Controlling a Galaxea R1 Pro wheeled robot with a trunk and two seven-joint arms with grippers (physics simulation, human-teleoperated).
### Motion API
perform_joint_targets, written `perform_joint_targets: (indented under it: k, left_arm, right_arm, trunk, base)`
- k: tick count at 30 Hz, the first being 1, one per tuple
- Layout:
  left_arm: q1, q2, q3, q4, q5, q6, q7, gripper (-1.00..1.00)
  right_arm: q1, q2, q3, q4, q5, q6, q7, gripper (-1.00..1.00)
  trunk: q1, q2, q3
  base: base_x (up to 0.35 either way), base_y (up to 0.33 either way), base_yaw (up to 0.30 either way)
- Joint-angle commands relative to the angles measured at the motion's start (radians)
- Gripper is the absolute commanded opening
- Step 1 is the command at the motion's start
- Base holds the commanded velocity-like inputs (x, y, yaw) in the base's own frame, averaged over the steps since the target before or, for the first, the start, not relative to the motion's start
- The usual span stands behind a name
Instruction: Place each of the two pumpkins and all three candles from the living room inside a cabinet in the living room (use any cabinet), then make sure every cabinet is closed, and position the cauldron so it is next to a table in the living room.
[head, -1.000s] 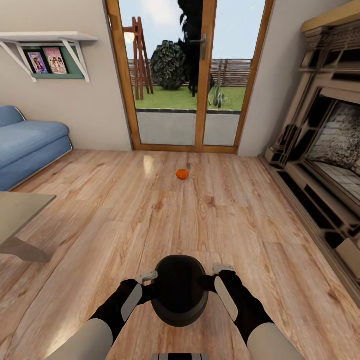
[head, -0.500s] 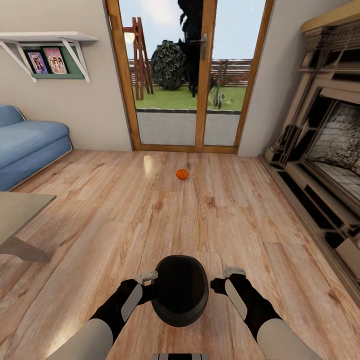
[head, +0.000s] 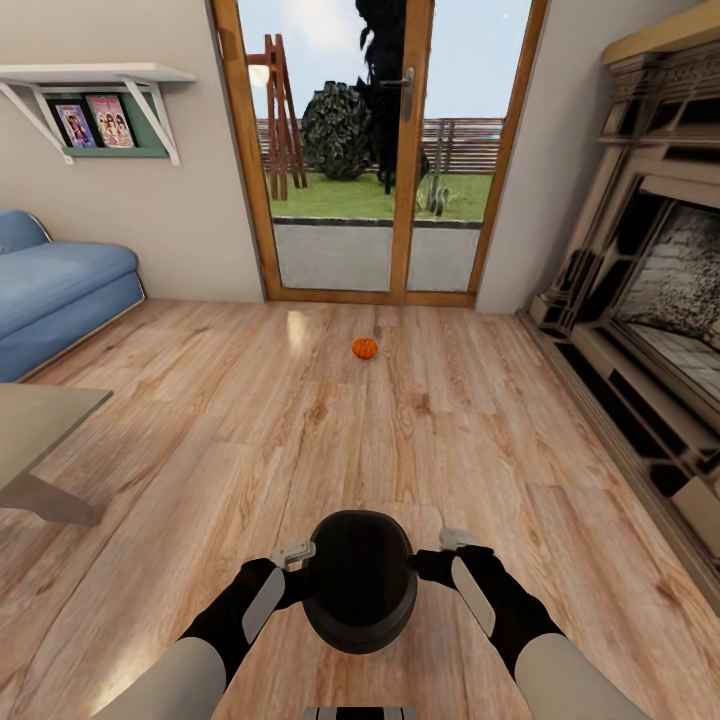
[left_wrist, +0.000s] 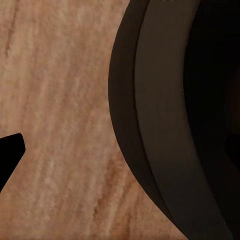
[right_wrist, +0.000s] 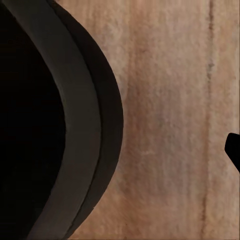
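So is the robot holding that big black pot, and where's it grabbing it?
Looks like it. The cauldron sits between both grippers, left gripper and right gripper, each at the rim on opposite sides. Whether the fingers truly clamp the rim cannot be told.

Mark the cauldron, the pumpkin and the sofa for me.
cauldron (head: 360, 585): head view, on its dark mouth between the two arms.
pumpkin (head: 364, 347): head view, middle of its orange body.
sofa (head: 55, 285): head view, on the blue seat cushion.

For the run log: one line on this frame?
stage: cauldron between both grippers | left gripper: at rim | right gripper: at rim | pumpkin: on floor near door
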Motion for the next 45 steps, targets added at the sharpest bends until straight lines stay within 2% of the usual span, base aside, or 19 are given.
perform_joint_targets:
  k: [1,7,12,22,29,33,38,45]
  left_arm:
    - [0.0,0.0,0.0,0.0,0.0,0.0,0.0,1.0]
    - [0.0,0.0,0.0,0.0,0.0,0.0,0.0,1.0]
    - [0.0,0.0,0.0,0.0,0.0,0.0,0.0,1.0]
    - [0.0,0.0,0.0,0.0,0.0,0.0,0.0,1.0]
    - [0.0,0.0,-0.001,0.0,0.0,-0.003,0.0,1.0]
    - [0.0,0.0,-0.001,0.0,0.0,-0.003,0.0,1.0]
    - [0.0,0.0,-0.001,0.0,0.0,-0.003,0.0,1.0]
    - [0.0,0.0,0.0,0.0,0.0,-0.003,0.0,1.0]
  right_arm:
    - [-0.002,-0.001,-0.001,0.0,0.0,0.003,0.006,1.0]
    - [-0.005,0.009,-0.001,0.0,0.001,0.043,0.015,1.0]
    - [-0.006,0.012,-0.001,0.001,0.009,0.039,0.015,1.0]
    - [-0.006,0.015,0.001,0.003,0.014,0.017,0.015,1.0]
    - [-0.006,0.015,0.003,0.004,0.013,-0.003,0.015,1.0]
    - [-0.006,0.015,0.004,0.004,0.013,-0.004,0.015,1.0]
    - [-0.006,0.015,0.006,0.004,0.013,-0.004,0.015,1.0]
    - [-0.006,0.016,0.006,0.004,0.014,-0.004,0.015,1.0]
  trunk:
    - [0.0,0.0,0.0]
    - [0.0,0.0,0.0]
    - [0.002,-0.001,-0.015]
    - [0.002,-0.001,-0.015]
    - [0.005,-0.003,-0.043]
    - [0.005,-0.003,-0.043]
    - [0.007,-0.004,-0.062]
    - [0.007,-0.004,-0.062]
  base:
    - [0.0,0.0,0.0]
    - [0.0,0.0,0.0]
    - [0.0,0.0,0.0]
    - [0.0,0.0,0.0]
    - [0.0,0.0,0.0]
    - [0.0,0.0,0.0]
    - [0.0,0.0,0.0]
    - [0.0,0.0,0.0]
